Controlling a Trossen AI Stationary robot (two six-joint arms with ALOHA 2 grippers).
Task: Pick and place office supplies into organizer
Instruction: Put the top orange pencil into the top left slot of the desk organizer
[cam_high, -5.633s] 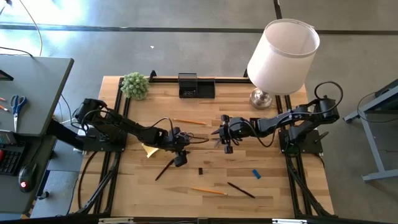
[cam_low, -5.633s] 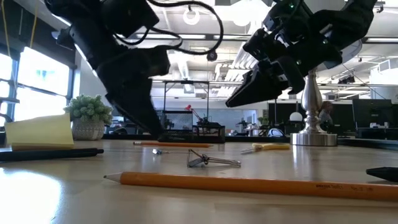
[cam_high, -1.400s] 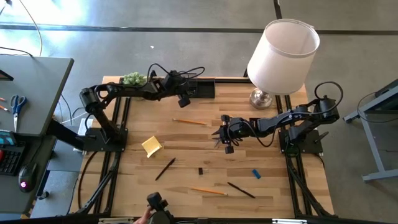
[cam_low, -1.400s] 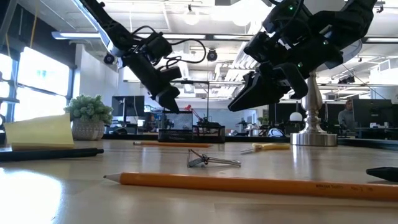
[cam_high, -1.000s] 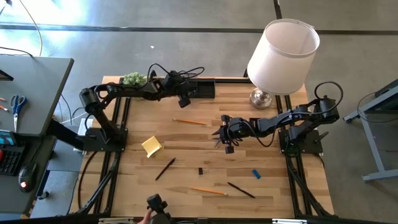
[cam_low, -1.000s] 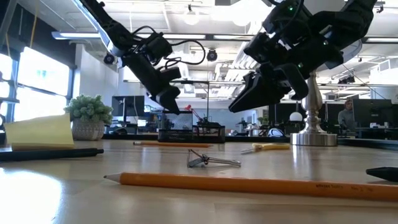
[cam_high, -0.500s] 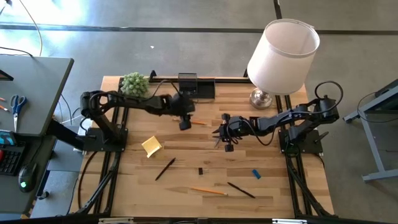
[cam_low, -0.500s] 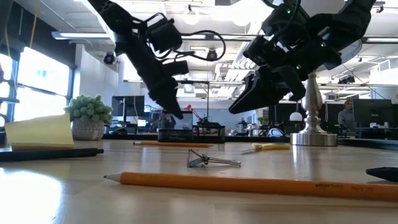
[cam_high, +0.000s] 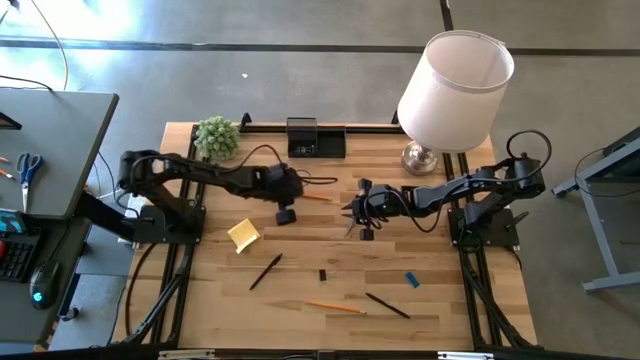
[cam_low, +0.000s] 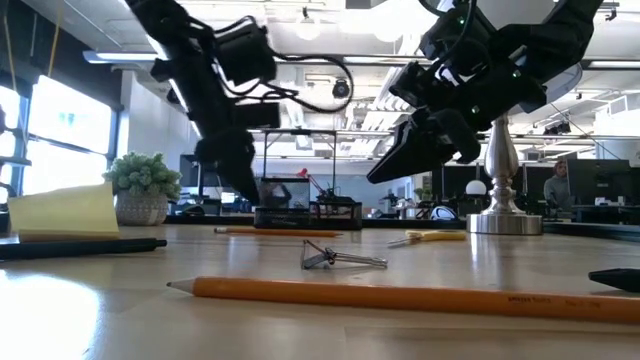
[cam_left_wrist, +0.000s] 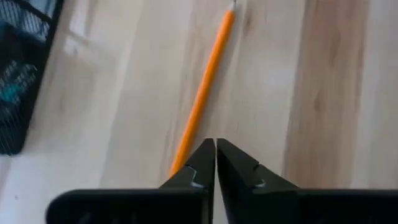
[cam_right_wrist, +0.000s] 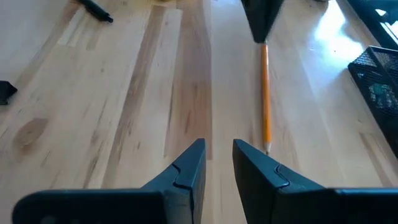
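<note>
Above an orange pencil (cam_left_wrist: 205, 87), left gripper (cam_left_wrist: 215, 147), fingers (cam_left_wrist: 239, 163) pressed together

A slim orange wooden pencil (cam_left_wrist: 205, 87) lies just ahead of the matte black fingers (cam_left_wrist: 199, 168) on the pale counter (cam_left_wrist: 323, 93) of striped light-wood planks. A black wire-mesh organizer (cam_high: 315, 138), a white lamp shade (cam_high: 455, 90), a yellow sticky-note pad (cam_high: 243, 235) and a small blue block (cam_high: 411, 279) stand farther off.
</note>
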